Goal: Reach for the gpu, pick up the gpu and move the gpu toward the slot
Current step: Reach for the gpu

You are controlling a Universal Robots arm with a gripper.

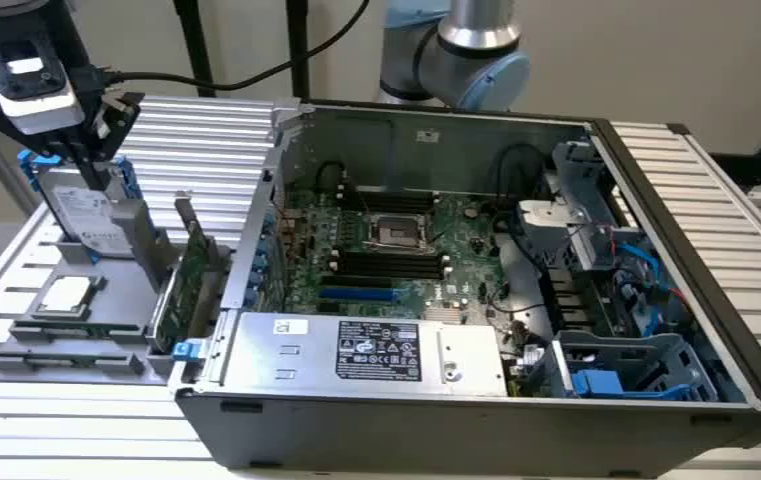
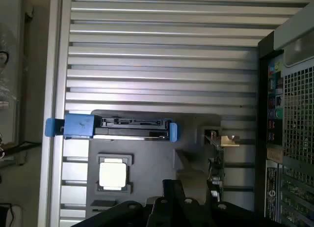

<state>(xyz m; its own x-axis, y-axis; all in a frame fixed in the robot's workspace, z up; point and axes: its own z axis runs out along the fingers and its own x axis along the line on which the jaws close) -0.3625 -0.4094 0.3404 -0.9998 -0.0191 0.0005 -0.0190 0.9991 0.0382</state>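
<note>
With the black end effector (image 1: 83, 158), its grip state not discernible, hung above the silver blue-railed hard drive (image 1: 87, 222), the thin green circuit-board gpu (image 1: 199, 262), stood upright at its 5 o'clock beside the dark open computer case (image 1: 514, 430), could be missed and the drive struck instead.

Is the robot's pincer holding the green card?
No, the gpu stands in its gray rack, apart from the pincer above the hard drive.

Robot arm (image 1: 467, 45) of silver metal, its rounded joint (image 1: 487, 75) capped in pale blue. The wrist housing (image 1: 36, 75) is black with a white block on its face. A black cable (image 1: 167, 77) loops away from it. The pincer (image 1: 83, 150) is black, with round screw heads (image 2: 188, 201) along its base.
</note>
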